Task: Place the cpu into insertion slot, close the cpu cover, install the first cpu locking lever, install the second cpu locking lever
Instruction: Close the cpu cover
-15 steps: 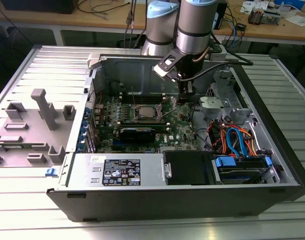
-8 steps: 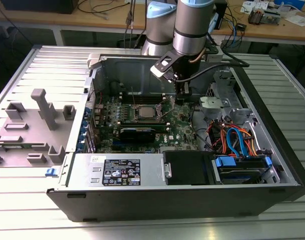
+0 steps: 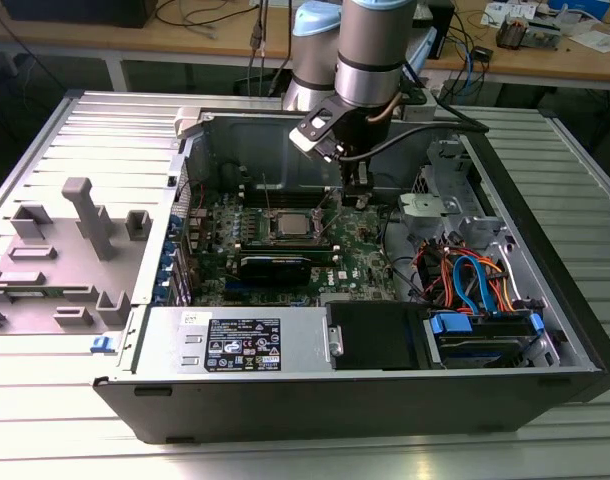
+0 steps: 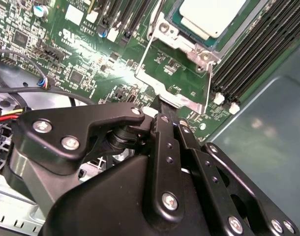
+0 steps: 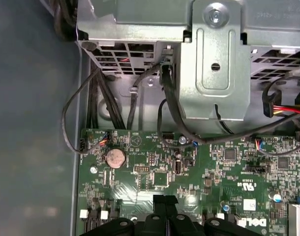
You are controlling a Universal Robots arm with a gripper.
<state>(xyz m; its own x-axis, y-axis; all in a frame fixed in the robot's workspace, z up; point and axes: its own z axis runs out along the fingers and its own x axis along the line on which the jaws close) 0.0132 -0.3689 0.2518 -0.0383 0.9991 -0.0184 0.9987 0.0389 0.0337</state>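
Gripper (image 4: 159,104) nearest: fingers pinched together, nothing seen btwn them, tip at the raised cpu cover's edge just beside the insertion slot (image 3: 273,228). The cpu (image 4: 211,14) sits in that slot, cpu cover (image 4: 182,44) apparently still up. Prob. cover-closing step; calls for pushing the cover over onto the cpu.

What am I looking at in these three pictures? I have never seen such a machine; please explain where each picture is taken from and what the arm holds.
The grey arm is a robot arm with a black gripper at its end. The exterior view looks from outside at an open computer case lying on a metal table. Both wrist views come from cameras riding on the arm and look closely at the green motherboard. The cpu lies in the insertion slot, and the gripper hangs just beside it, toward the exterior view's right. It holds nothing.
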